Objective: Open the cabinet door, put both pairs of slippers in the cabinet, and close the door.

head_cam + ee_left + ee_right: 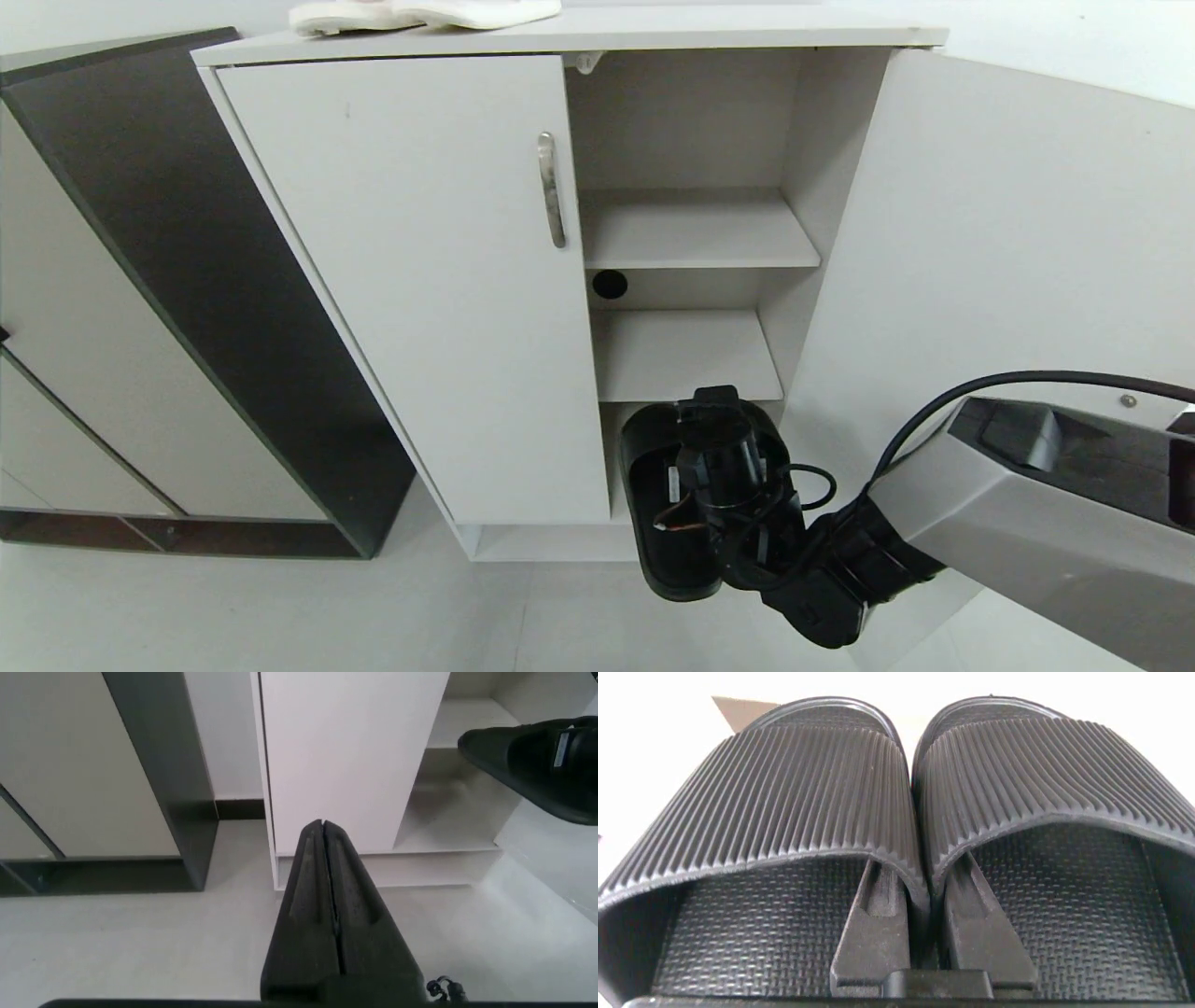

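On pale floor (pixel 233 607), white cabinet (pixel 401 280), door (pixel 980 233) open

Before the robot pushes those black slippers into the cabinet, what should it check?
1. The right door open: ok.
2. The right gripper holding both black slippers, a finger in each: ok.
3. Slippers facing the open lower compartment: ok.
4. The left gripper shut, before the closed left door: ok.
5. The white slippers stowed: not ok, on the cabinet top.
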You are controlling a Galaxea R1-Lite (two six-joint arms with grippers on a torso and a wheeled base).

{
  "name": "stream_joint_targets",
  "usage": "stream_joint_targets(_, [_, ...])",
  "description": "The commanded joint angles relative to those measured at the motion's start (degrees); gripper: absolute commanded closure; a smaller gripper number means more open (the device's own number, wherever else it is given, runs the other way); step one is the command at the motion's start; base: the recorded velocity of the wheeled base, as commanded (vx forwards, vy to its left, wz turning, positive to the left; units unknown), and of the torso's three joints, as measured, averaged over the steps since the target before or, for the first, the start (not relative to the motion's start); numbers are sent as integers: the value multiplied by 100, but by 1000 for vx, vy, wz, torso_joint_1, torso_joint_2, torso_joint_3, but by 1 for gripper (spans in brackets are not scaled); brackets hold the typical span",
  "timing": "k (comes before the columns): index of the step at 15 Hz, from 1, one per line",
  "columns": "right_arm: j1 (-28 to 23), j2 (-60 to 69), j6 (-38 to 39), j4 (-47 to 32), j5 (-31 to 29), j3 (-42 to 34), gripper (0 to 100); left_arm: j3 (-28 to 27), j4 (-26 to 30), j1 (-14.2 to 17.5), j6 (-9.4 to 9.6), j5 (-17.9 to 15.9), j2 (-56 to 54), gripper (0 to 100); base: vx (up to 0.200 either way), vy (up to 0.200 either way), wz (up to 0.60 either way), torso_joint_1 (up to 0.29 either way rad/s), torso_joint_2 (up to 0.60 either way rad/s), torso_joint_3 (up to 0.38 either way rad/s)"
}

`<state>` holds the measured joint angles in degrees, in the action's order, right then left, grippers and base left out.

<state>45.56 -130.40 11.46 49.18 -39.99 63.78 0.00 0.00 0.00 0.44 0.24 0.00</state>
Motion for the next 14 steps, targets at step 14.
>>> stream_joint_targets(14, [-135,-688,-900,1867,-343,55,100,0,-9,0,0,-16,9,100,0,0,0,1,1,-32])
